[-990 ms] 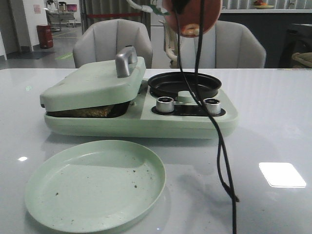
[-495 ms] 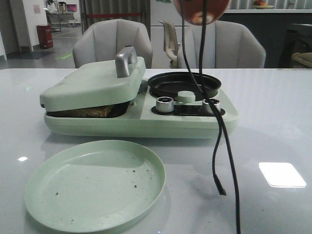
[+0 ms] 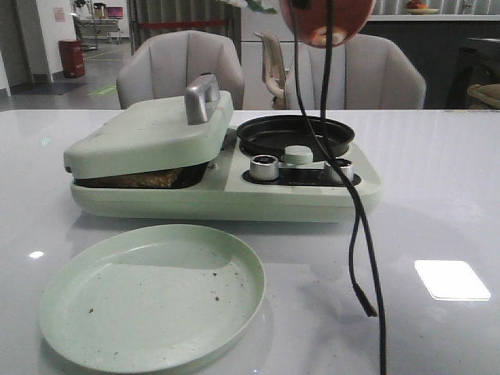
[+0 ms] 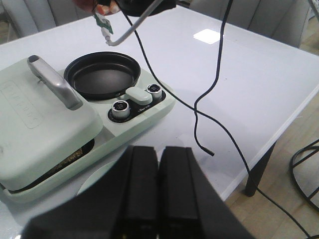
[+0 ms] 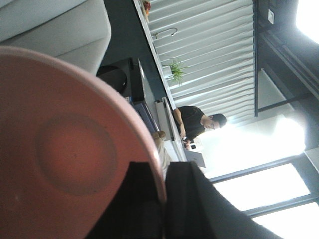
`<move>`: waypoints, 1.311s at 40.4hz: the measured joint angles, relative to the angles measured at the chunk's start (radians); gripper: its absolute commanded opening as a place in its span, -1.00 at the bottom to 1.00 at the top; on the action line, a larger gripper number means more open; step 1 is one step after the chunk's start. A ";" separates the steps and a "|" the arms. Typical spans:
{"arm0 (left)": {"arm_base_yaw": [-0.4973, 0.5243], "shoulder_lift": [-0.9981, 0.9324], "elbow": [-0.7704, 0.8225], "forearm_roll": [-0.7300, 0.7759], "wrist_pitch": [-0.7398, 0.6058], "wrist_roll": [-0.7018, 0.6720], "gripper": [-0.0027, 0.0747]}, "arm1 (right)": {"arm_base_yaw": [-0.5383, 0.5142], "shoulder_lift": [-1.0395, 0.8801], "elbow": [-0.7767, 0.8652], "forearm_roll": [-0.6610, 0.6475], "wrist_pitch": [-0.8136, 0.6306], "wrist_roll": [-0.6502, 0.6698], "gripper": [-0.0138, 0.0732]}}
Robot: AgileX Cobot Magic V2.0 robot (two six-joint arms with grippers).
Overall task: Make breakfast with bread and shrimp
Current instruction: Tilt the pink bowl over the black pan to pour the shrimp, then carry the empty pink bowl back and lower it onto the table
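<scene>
A pink bowl point(image 3: 344, 17) hangs tilted at the top of the front view, above the black round pan point(image 3: 295, 134). Pale shrimp point(image 3: 326, 37) show at its lower lip. My right gripper point(image 5: 163, 199) is shut on the bowl's rim point(image 5: 149, 149). Browned bread point(image 3: 148, 180) peeks from the gap under the closed lid point(image 3: 148, 133) of the green grill. The same bread edge point(image 4: 70, 158) shows in the left wrist view. My left gripper point(image 4: 158, 194) is nearly shut, held above the table in front of the cooker.
A pale green plate point(image 3: 152, 293) with crumbs lies on the white table, in front of the cooker. A black cable point(image 3: 359, 234) dangles from the right arm past the knobs point(image 3: 264, 166), its loose end near the table. Grey chairs stand behind.
The pink bowl has shifted a little to the right and higher. The dangling cable has swung, its loose end moving about. The cooker and plate are unchanged.
</scene>
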 measured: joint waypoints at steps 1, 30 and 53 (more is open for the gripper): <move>0.000 0.000 0.000 0.000 0.000 0.000 -0.67 | 0.002 0.000 0.000 0.000 -0.002 0.011 -0.58; 0.000 0.000 0.000 0.000 0.000 0.000 -0.67 | 0.000 0.003 -0.022 -0.001 -0.021 -0.037 -0.58; 0.000 0.000 0.000 0.000 0.000 0.000 -0.67 | -0.029 -0.069 -0.029 0.311 0.030 0.024 -0.59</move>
